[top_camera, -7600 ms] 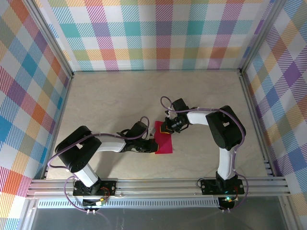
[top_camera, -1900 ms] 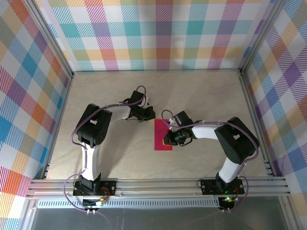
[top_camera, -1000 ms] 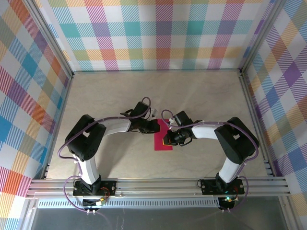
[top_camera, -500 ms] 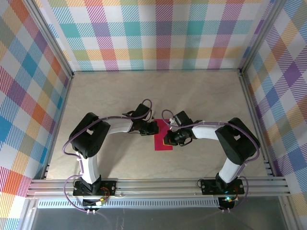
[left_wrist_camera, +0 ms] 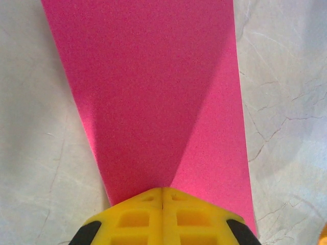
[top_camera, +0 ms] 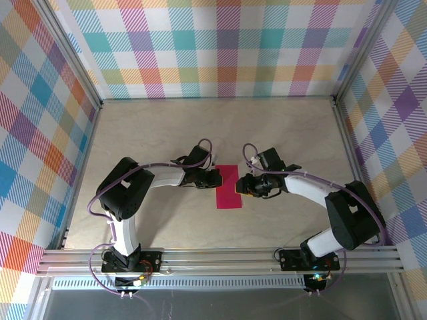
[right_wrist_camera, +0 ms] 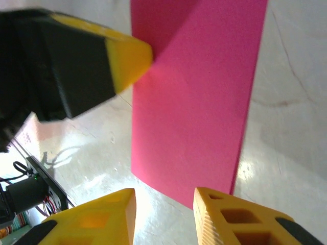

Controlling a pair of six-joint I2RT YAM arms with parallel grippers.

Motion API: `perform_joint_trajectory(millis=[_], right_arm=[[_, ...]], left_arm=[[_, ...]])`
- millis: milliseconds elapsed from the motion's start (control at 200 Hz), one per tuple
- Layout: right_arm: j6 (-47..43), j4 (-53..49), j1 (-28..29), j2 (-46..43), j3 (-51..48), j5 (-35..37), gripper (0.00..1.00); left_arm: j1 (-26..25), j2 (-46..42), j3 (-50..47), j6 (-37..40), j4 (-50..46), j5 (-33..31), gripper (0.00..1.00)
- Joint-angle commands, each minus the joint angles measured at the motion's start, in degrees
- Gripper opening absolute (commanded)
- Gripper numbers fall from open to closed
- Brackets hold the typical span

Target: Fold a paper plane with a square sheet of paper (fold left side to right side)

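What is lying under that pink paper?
The paper lies flat on the pale table, which shows beside it. Whatever sits directly beneath the paper is covered, so I cannot tell.

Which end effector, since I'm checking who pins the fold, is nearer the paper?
Left. The left end effector, shut, has its tips on the paper at its left edge. The right end effector, jaws apart, sits just off the right edge.

Bright, uneven overhead light. A shadow wedge darkens the sheet of paper (left_wrist_camera: pixel 138 92) toward six o'clock; in the right wrist view, the table (right_wrist_camera: pixel 110 173) glares at seven o'clock.
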Motion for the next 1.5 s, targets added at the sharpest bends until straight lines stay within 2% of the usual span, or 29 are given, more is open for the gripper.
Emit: perform_joint_trajectory(millis=[0, 745, 1025, 1495], right_arm=[[-0.35, -3.8, 0.23, -0.34, -1.96, -0.73, 0.35], [2.27, 2.92, 1.13, 6.85, -2.94, -4.28, 0.35], [3.19, 4.71, 1.11, 6.14, -2.54, -3.73, 0.3], [2.9, 8.15, -1.83, 10.99, 1.91, -6.42, 0.3]], left_arm=[[-0.99, 1.41, -1.8, -0.34, -1.77, -1.16, 0.0], [-1.08, 1.41, -1.93, -0.34, -1.69, -1.14, 0.0], [-1.08, 1.07, -1.97, -0.33, -1.85, -1.14, 0.0], [-1.13, 0.64, -2.19, -0.34, -1.92, -1.05, 0.0]])
